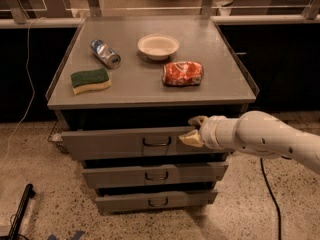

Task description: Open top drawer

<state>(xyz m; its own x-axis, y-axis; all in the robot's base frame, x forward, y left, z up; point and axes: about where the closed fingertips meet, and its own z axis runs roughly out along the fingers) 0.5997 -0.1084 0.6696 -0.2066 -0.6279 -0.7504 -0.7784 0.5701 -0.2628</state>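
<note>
The top drawer (120, 143) is the widest of three grey drawers in the cabinet, with a small bracket handle (156, 142) at its middle. Its front stands slightly out from the cabinet, with a dark gap above it. My gripper (193, 130) reaches in from the right and sits on the front's top edge, just right of the handle. One finger (197, 120) is behind the front panel and the other finger (189, 139) is before it, so the gripper clasps the panel.
The two narrower drawers (155, 175) sit below. On the cabinet top (220, 79) lie a green sponge (90, 80), a blue can (105, 53), a white bowl (158, 46) and a crumpled red can (183, 73). A black cable (267, 194) runs on the floor at right.
</note>
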